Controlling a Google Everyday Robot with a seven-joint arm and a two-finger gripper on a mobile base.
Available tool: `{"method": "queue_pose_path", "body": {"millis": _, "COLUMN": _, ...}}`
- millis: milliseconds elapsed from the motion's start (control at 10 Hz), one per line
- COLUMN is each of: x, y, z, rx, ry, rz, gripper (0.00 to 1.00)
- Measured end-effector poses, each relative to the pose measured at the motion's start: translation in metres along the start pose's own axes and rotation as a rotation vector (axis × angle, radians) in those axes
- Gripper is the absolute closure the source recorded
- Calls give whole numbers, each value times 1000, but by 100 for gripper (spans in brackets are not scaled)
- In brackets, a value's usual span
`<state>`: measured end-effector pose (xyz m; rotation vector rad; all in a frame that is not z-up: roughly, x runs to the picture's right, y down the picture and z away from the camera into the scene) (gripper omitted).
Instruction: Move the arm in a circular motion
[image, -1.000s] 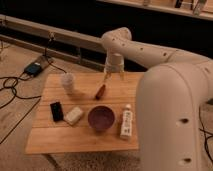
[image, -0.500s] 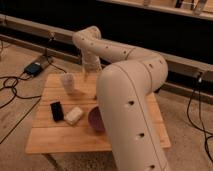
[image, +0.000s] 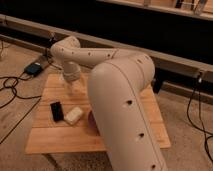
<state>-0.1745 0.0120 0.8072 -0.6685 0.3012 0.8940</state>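
The arm (image: 117, 95) reaches across the desk (image: 52, 140), its pincer (image: 73, 89) hanging over the far-left part; cannot tell its state. Below the pincer lie a black phone (image: 57, 110) and white block (image: 73, 116). No writing legible.

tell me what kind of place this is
Probably a robotics lab or test space. A small wooden table stands on bare floor with cables trailing across it and a dark wall rail behind. The arm reaches over the table, its claw hanging above the far left part.
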Motion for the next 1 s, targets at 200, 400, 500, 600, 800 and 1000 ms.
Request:
{"method": "queue_pose_path", "body": {"millis": 200, "x": 32, "y": 21, "z": -4, "rx": -12, "ry": -17, "rz": -52, "gripper": 35}}
{"method": "queue_pose_path", "body": {"millis": 400, "x": 72, "y": 18, "z": -7, "rx": -12, "ry": -28, "rz": -29, "gripper": 35}}
{"method": "queue_pose_path", "body": {"millis": 500, "x": 94, "y": 9, "z": -8, "rx": -10, "ry": -37, "rz": 6, "gripper": 35}}
{"method": "queue_pose_path", "body": {"millis": 600, "x": 106, "y": 0, "z": -10, "rx": -9, "ry": -42, "rz": 34, "gripper": 35}}
{"method": "queue_pose_path", "body": {"millis": 800, "x": 134, "y": -27, "z": -14, "rx": -7, "ry": -59, "rz": 123, "gripper": 35}}
{"method": "queue_pose_path", "body": {"millis": 1000, "x": 135, "y": -26, "z": -14, "rx": -10, "ry": -63, "rz": 129, "gripper": 35}}
